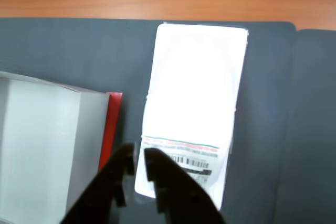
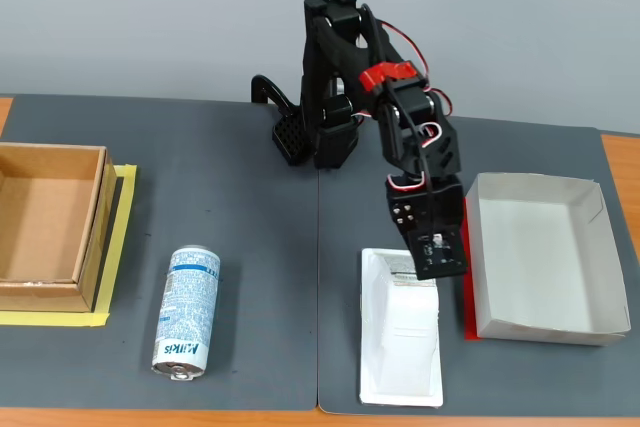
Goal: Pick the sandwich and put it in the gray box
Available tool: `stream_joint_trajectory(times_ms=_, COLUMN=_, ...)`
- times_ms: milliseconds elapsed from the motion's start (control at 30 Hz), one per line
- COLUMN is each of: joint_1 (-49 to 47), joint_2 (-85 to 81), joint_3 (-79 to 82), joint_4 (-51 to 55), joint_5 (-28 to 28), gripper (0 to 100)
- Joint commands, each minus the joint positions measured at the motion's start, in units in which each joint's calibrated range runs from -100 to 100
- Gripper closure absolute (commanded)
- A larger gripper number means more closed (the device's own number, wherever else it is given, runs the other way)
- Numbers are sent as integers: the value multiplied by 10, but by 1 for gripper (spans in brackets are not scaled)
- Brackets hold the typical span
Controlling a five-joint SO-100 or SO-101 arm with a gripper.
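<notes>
Under the tool (image 1: pixel 138 157) lies the sandwich's (image 1: pixel 195 103) labelled end.

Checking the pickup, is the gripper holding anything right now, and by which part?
Nothing is held. The gripper hangs nearly shut over the label end of the sandwich, which lies flat on the mat.

In the fixed view, the sandwich (image 2: pixel 400 332) lies on the table (image 2: pixel 250 247) near its front edge, just left of the gray box (image 2: pixel 590 247). The drink can (image 2: pixel 187 312) lies well to the left of the sandwich, and the cardboard box (image 2: pixel 90 227) sits at the far left. The arm's base (image 2: pixel 325 127) stands behind them, near the table's middle.
</notes>
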Motion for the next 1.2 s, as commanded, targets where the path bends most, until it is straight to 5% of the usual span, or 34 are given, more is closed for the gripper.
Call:
stream_joint_trajectory(times_ms=0, joint_1=-5, joint_2=21, joint_3=-75, joint_4=20, joint_5=-3, gripper=98)
stream_joint_trajectory(times_ms=1167, joint_1=45, joint_2=59, joint_3=-86, joint_4=99, joint_5=-57, gripper=92)
